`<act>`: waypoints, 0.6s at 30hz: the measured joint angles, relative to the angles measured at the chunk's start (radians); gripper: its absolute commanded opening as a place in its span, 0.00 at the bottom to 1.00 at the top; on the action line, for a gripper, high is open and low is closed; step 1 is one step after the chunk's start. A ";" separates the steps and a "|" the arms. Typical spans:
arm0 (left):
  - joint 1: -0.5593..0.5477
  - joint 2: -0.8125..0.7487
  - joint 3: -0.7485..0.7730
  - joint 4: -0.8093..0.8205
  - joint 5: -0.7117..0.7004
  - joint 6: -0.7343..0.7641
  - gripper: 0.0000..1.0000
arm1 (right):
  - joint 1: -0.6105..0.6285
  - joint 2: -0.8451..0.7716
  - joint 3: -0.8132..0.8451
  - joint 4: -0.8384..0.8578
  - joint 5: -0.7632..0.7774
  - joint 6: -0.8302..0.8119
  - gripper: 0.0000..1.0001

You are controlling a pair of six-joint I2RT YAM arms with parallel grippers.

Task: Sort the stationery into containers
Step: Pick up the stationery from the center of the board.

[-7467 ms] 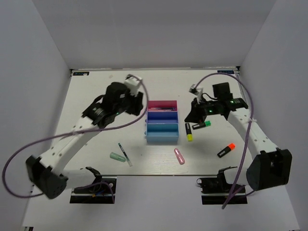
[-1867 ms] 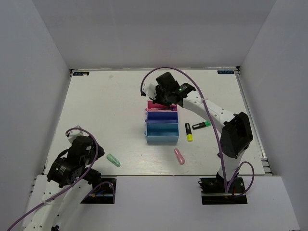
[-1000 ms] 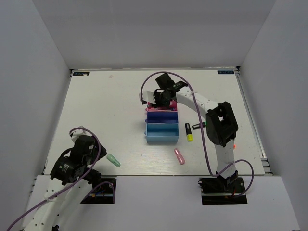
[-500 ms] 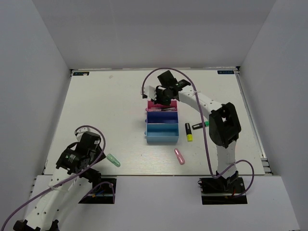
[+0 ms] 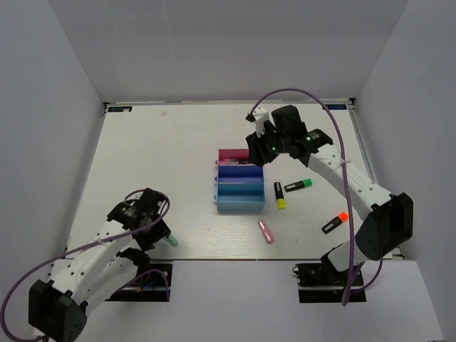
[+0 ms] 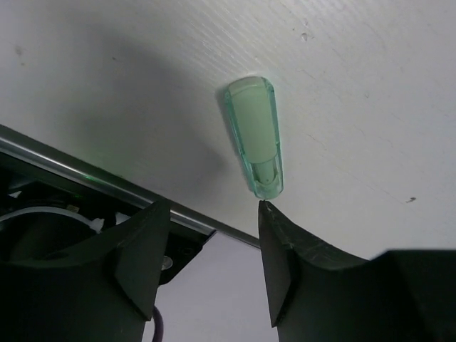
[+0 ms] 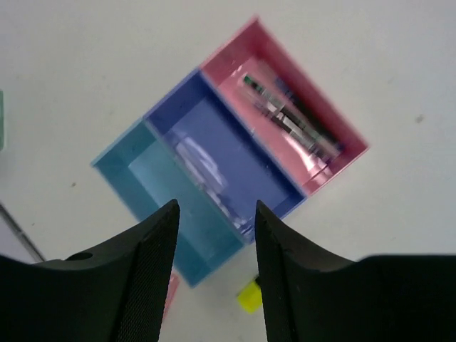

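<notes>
The containers are three joined trays: pink (image 5: pixel 231 154), dark blue (image 5: pixel 239 172) and light blue (image 5: pixel 239 194). My right gripper (image 5: pixel 260 151) hangs open and empty above their right end. In the right wrist view thin dark pens (image 7: pixel 288 114) lie in the pink tray (image 7: pixel 274 139), beside the dark blue tray (image 7: pixel 206 128) and the light blue tray (image 7: pixel 164 178). A mint-green stick (image 6: pixel 254 135) lies near the table's front edge. My left gripper (image 6: pixel 214 206) stands open just short of it, one fingertip (image 6: pixel 269 214) at its end. A pink stick (image 5: pixel 266 231) lies loose.
Right of the trays lie a yellow-capped highlighter (image 5: pixel 279 195), a green-capped highlighter (image 5: pixel 298 186) and an orange-capped highlighter (image 5: pixel 333 223). The table's metal front rail (image 6: pixel 85 174) runs right under my left gripper.
My right gripper has opened and drawn back to the right from over the pink tray. My left gripper has swung right, up to the mint-green stick.
</notes>
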 measured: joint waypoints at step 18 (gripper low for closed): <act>-0.106 0.378 0.016 0.229 -0.006 -0.153 0.64 | -0.106 -0.246 -0.334 0.005 -0.168 0.140 0.50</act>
